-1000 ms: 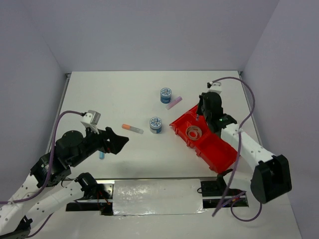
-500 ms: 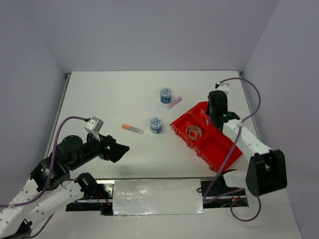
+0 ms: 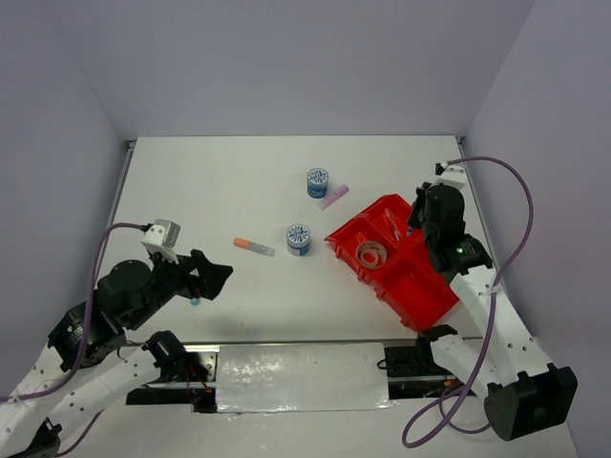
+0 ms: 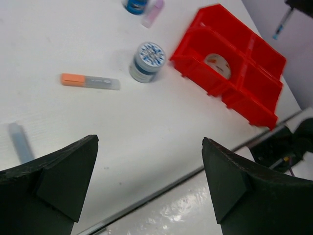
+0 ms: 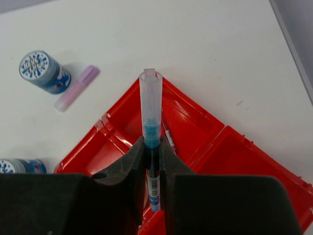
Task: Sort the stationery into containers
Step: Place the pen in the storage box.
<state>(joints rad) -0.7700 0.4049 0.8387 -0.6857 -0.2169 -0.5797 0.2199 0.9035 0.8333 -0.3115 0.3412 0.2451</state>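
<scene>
The red tray stands at the right, with the clear tape ring in one compartment and a thin pen in a far one. My right gripper is above the tray's far end, shut on a blue pen that points forward over the tray. My left gripper is open and empty near the front left. A light blue pen lies beside it. The orange-tipped marker, two patterned rolls and the pink stick lie mid-table.
The left wrist view shows the marker, the near roll, the light blue pen and the tray ahead of the open jaws. A shiny metal strip runs along the near table edge.
My right gripper has moved to the right with the blue pen, over the tray's far end. My left gripper has drawn back toward the left, still mostly hiding the light blue pen from above.
</scene>
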